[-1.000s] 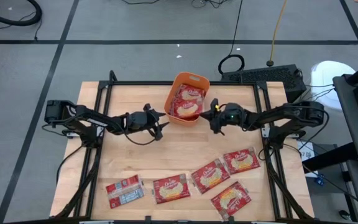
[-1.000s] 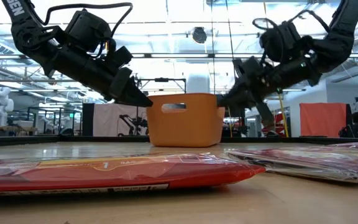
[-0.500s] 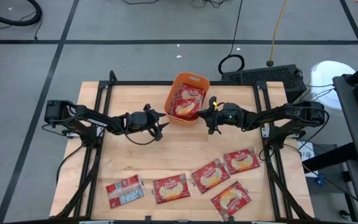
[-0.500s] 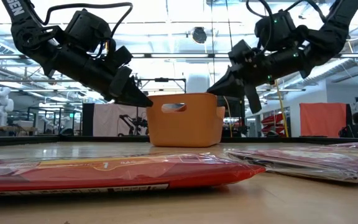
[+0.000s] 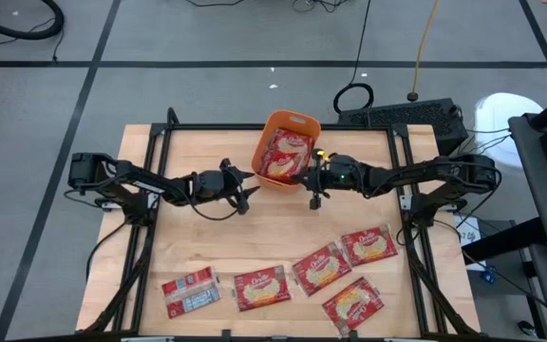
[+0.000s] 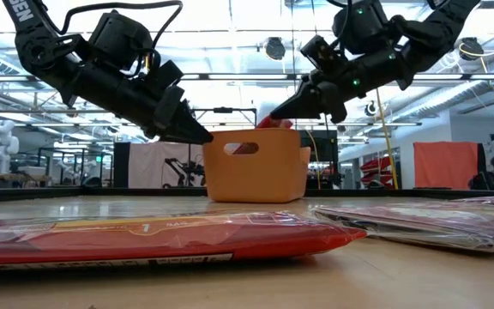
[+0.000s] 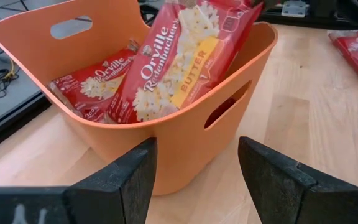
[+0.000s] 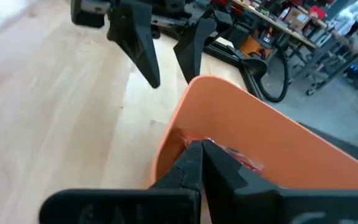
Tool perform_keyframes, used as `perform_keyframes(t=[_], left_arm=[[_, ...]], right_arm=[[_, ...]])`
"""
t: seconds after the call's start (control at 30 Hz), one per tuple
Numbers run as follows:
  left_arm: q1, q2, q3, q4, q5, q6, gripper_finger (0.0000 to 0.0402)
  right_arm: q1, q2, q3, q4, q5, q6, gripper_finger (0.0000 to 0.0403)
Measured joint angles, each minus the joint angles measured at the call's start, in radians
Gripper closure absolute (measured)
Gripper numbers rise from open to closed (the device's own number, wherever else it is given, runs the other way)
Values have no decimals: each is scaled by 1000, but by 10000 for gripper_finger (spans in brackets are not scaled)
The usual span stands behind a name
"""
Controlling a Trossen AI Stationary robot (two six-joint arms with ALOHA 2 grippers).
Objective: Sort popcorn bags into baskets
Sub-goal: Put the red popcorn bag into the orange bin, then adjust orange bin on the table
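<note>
Overhead, I have the small orange plastic bin (image 5: 286, 150) at twelve o'clock on the pale wooden table (image 5: 207, 247), with red popcorn packets inside. My right gripper (image 5: 304, 177) sits at the bin's near rim on its four o'clock side, fingers pinched together. My left gripper (image 5: 247, 188) waits just off the bin's eight o'clock corner, fingers apart and empty. Five more flat red popcorn bags (image 5: 318, 268) lie along the six o'clock edge.

Level across the table, the right gripper's tip hangs over the bin's rim, where a red packet corner (image 6: 267, 123) pokes up.

Past the left wrist's spread fingers (image 7: 122, 184), a red butter-popcorn packet (image 7: 182, 59) leans tilted against the bin wall, its top end above the rim, with another lying flatter behind it.

From the right wrist, the closed fingers (image 8: 199, 163) hang over the bin's opening beside a sliver of red.

I judge I'm seating that leaning packet; whether the shut tips pinch it or only press it, I can't tell. Next I'd nudge it down flat, then lift clear toward the six o'clock bags.
</note>
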Motion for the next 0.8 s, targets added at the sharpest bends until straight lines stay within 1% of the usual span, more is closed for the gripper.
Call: perform_keyframes(t=[0.1,0.2,0.27,0.37,0.5,0.57,0.67,0.7,0.8], left_arm=[[0,0,0,0,0,-2,172],[0,0,0,0,0,-3,172],[0,0,0,0,0,-7,172],[0,0,0,0,0,-15,172],[0,0,0,-1,0,-21,172],[0,0,0,-2,0,-21,172],[0,0,0,-5,0,-22,172],[0,0,0,-5,0,-24,172],[1,0,0,-6,0,-28,172]], right_arm=[[3,-1,0,-2,0,39,402],[3,-7,0,-27,0,64,386],[3,-23,1,-38,0,76,365],[3,-61,1,-99,0,77,326],[3,-154,1,-177,0,69,281],[3,-205,2,-240,27,25,267],[0,-241,2,-337,161,-73,262],[-6,-242,1,-364,187,-108,266],[-27,-214,0,-393,182,-141,285]])
